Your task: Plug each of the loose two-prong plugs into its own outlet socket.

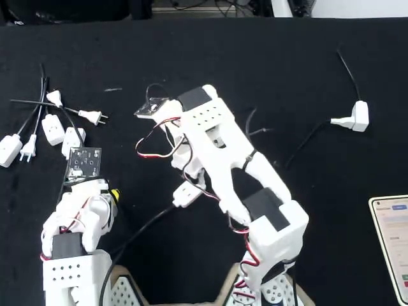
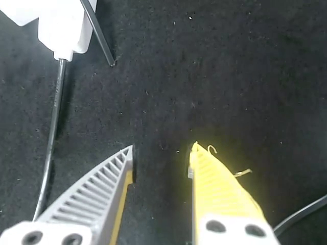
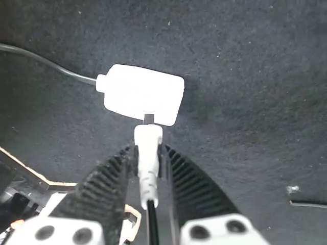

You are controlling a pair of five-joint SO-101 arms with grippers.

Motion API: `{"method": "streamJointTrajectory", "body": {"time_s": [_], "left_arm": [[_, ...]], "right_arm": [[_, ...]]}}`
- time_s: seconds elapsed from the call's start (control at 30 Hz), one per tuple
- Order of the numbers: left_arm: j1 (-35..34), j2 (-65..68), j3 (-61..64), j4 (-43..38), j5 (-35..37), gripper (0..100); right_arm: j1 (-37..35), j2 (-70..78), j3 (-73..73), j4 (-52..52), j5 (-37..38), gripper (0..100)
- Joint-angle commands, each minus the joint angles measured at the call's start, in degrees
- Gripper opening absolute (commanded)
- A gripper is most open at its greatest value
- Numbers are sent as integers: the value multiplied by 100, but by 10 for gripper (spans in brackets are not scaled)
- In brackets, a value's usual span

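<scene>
My right gripper (image 3: pixel 148 150) is shut on a small white two-prong plug (image 3: pixel 148 168). The plug's prongs meet the edge of a white outlet socket (image 3: pixel 143 99) lying on the black cloth; how deep they sit is hidden. From above, that socket (image 1: pixel 185 194) lies under the big centre arm. My left gripper (image 2: pixel 161 153) hangs open low over bare cloth, one finger grey, the other yellow, at the lower left (image 1: pixel 105 191). Another white socket (image 2: pixel 61 25) with a black cable lies just beyond it. Loose plugs (image 1: pixel 92 116) and sockets (image 1: pixel 53 129) cluster at the left.
A further white plug-and-socket piece (image 1: pixel 354 118) with a black cable lies far right. A phone (image 1: pixel 392 245) sits at the right edge. Black cables trail across the cloth near both arms, one (image 1: pixel 137 233) running between the arm bases.
</scene>
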Motion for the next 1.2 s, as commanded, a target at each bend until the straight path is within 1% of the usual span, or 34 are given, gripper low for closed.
{"method": "streamJointTrajectory", "body": {"time_s": [0.0, 0.07, 0.2, 0.27, 0.4, 0.53, 0.67, 0.73, 0.9, 1.0, 1.17], "left_arm": [[13, -53, -66, -70, -9, 185], [180, -26, -101, -35, -9, 185], [927, 9, -198, 237, -44, 185], [1147, 9, -286, 360, -18, 185], [1279, 9, -268, 360, -9, 185], [1367, 9, -259, 369, 0, 185], [2070, 9, -286, 334, 273, 185], [2396, 9, -303, 141, 334, 185], [3020, 44, -374, -88, 352, 185], [3116, 422, -541, -132, 352, 185], [3143, 1829, -1042, -501, 360, 185]], "right_arm": [[114, -66, -286, -79, 176, 10], [193, -84, -268, -70, 202, 10], [536, -558, -268, -114, 369, 10], [686, -822, -268, -114, 387, 10], [897, -1024, -145, -176, 519, 10], [1046, -1068, 567, -826, 747, 10], [1055, -1095, 1077, -1178, 879, 10], [1064, -1262, 1209, -1204, 879, 10], [1073, -2299, 1745, -1169, 879, 10], [1099, -3090, 2264, -1160, 879, 10], [1389, -4057, 2914, -1248, 888, 10]]}}
